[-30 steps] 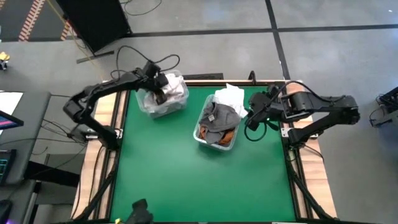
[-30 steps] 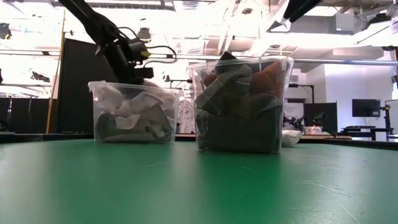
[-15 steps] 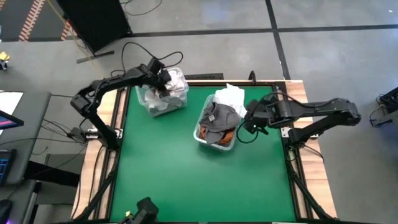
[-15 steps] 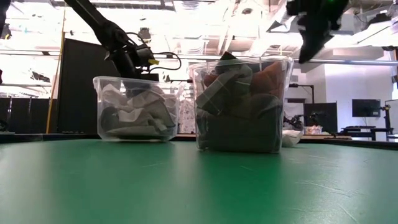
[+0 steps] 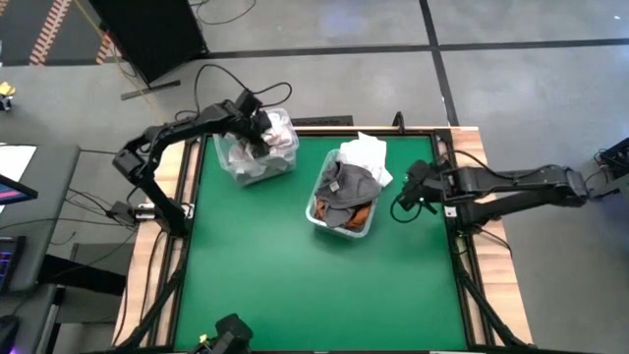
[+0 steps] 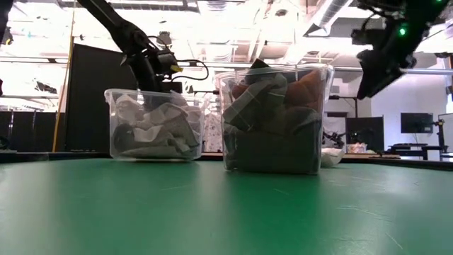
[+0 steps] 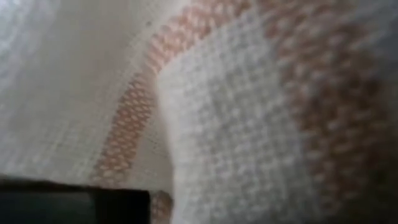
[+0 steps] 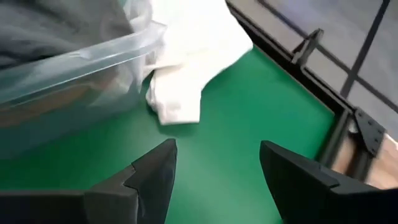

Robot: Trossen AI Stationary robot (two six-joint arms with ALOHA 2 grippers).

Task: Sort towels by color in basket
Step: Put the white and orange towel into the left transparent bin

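Observation:
My left gripper (image 5: 258, 138) is down inside the clear left bin (image 5: 228, 165), which holds white and grey towels. Its wrist view is filled by a white towel with red checks (image 7: 249, 112), seen very close. My right gripper (image 8: 217, 155) is open and hangs above the green table, right of the clear centre bin (image 5: 316, 218) and touching nothing. That bin holds dark grey (image 5: 344, 187) and rust orange (image 5: 362, 213) towels. A plain white towel (image 8: 186, 68) lies on the table against the centre bin's far end.
The two bins stand in the table's far half; the green mat (image 5: 314, 285) stretches toward the near edge. A black metal frame (image 8: 348, 106) runs along the table's edge beside my right gripper. Cables trail behind the left bin.
My right gripper has come down toward the table beside the centre bin, its arm stretching out low, and it has stayed open. My left gripper has sunk a little deeper into the left bin.

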